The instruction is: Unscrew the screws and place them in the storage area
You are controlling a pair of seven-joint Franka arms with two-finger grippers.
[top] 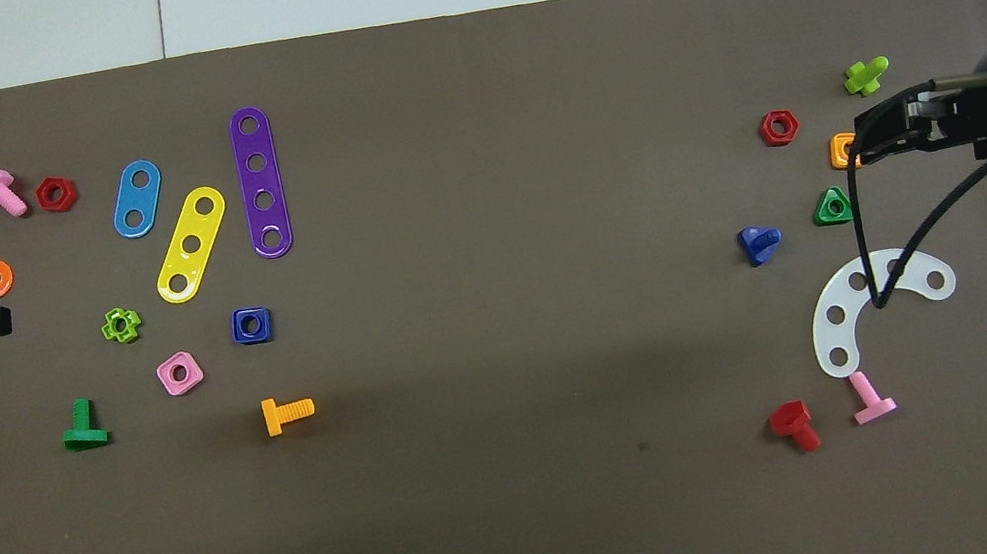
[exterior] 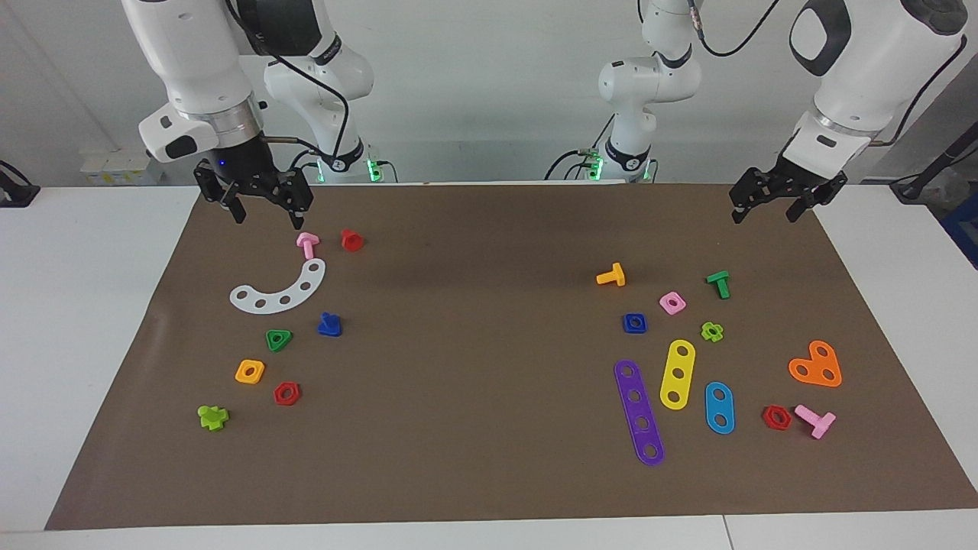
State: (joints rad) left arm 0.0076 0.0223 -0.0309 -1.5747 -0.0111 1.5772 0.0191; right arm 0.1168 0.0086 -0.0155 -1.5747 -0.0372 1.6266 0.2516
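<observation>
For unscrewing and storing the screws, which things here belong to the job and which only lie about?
Job: dark-blue bolt; right gripper, over the orange square nut.

Lying about: white curved strip, blue square nut, purple strip, orange heart plate; left gripper waits.

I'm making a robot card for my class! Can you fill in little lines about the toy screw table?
surface: brown mat
dark-blue bolt: lies loose beside the green triangle nut, toward the right arm's end
white curved strip: near the bolt, closer to the robots
right claw: open, raised above an orange square nut
left claw: open, raised over the orange heart plate, holding nothing
</observation>
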